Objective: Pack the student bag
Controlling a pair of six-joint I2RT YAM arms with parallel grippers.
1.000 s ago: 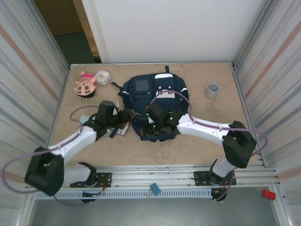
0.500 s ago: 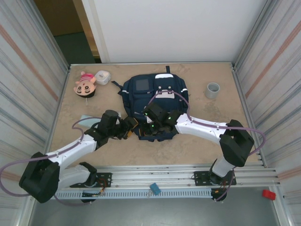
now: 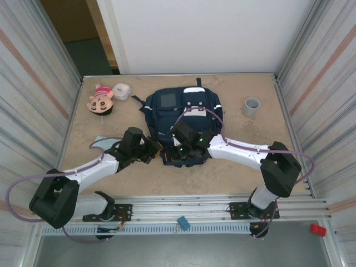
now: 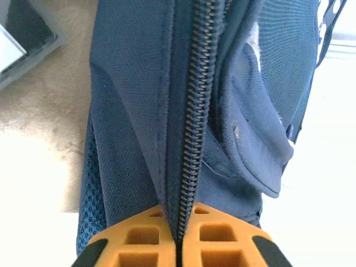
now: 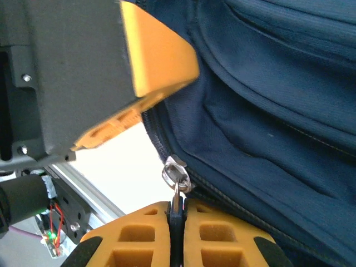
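Working on the navy backpack (image 3: 186, 105), lying flat on the table (image 3: 250, 130) just ahead of both pincers. Clamping the left pincer (image 4: 178, 225) tight on the zipper seam (image 4: 194, 111), running straight ahead from its tips. Pinching the small metal zipper pull (image 5: 176, 173) with the right pincer (image 5: 177, 214), closed on it at the tips, just below the left pincer.
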